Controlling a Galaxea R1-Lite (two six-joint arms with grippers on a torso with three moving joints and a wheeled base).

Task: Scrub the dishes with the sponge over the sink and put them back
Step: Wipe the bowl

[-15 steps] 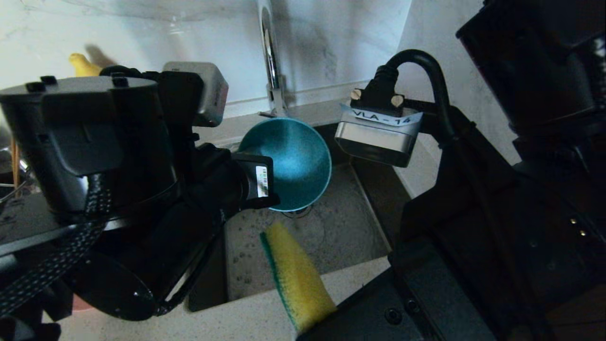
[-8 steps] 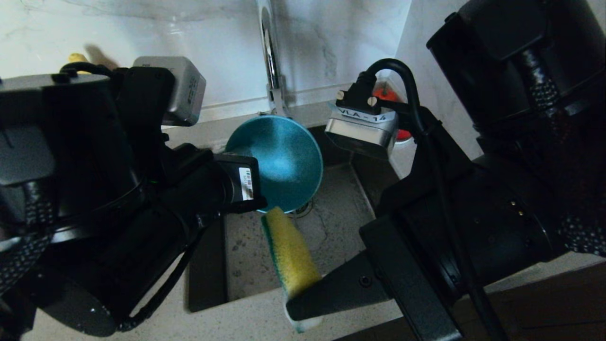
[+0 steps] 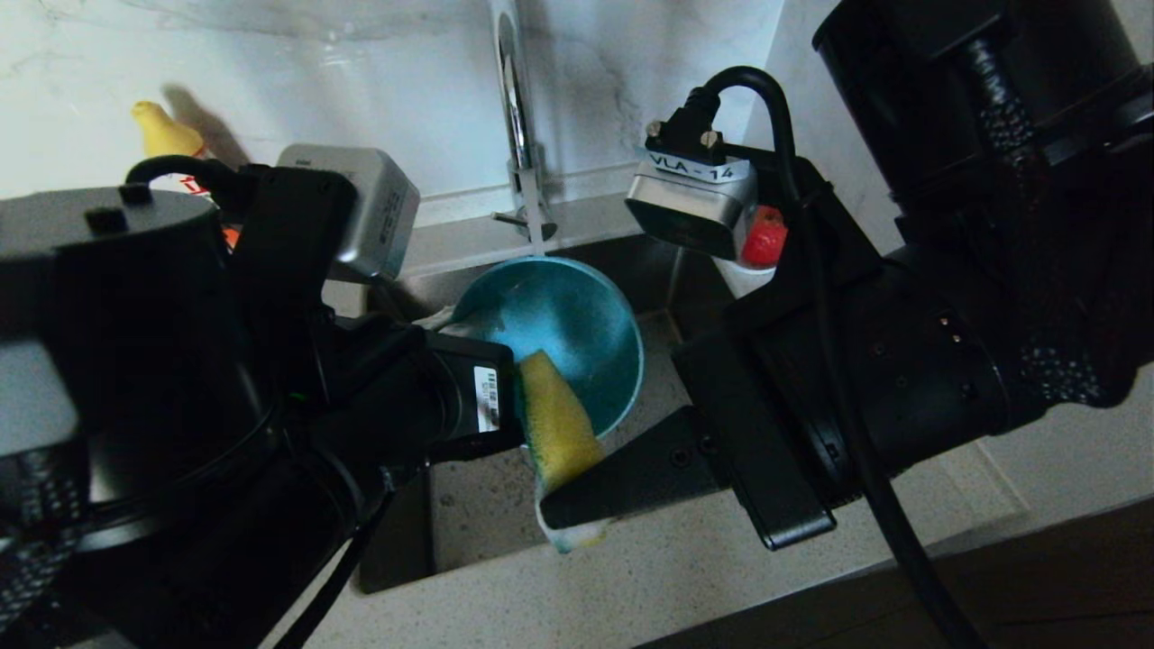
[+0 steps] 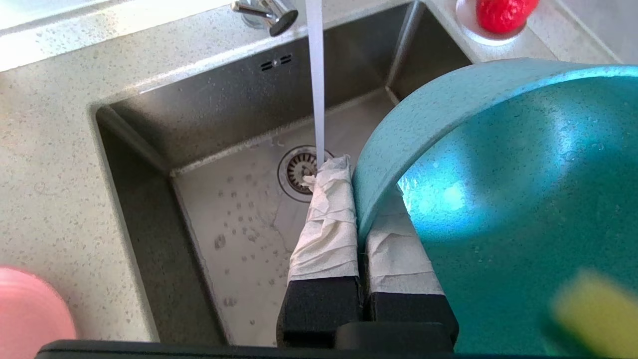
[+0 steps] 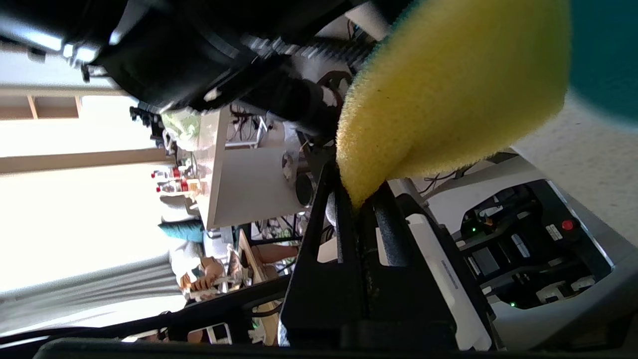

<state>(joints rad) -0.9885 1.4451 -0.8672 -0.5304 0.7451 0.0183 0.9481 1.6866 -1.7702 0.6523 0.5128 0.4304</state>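
My left gripper (image 4: 356,184), its fingers (image 4: 326,224) wrapped in white paper, is shut on the rim of the teal bowl (image 3: 577,329) and holds it tilted over the sink (image 3: 482,505). A water stream (image 4: 315,75) from the tap (image 3: 514,99) falls just beside the bowl's (image 4: 523,199) rim. My right gripper (image 5: 356,199) is shut on one end of the yellow sponge (image 3: 554,424). The sponge's (image 5: 448,89) free end hangs in the air by the bowl's near side. A pink plate (image 4: 27,311) edge shows on the counter beside the sink. The chopsticks are out of view.
A white saucer with red fruit (image 3: 764,243) stands at the sink's far right corner. A yellow bottle top (image 3: 162,131) stands by the back wall at the left. The drain strainer (image 4: 294,169) lies under the stream. Speckled counter (image 3: 721,559) runs along the front.
My right gripper has carried the sponge from above the sink's front edge toward the bowl. The bowl has shifted slightly toward the tap's stream.
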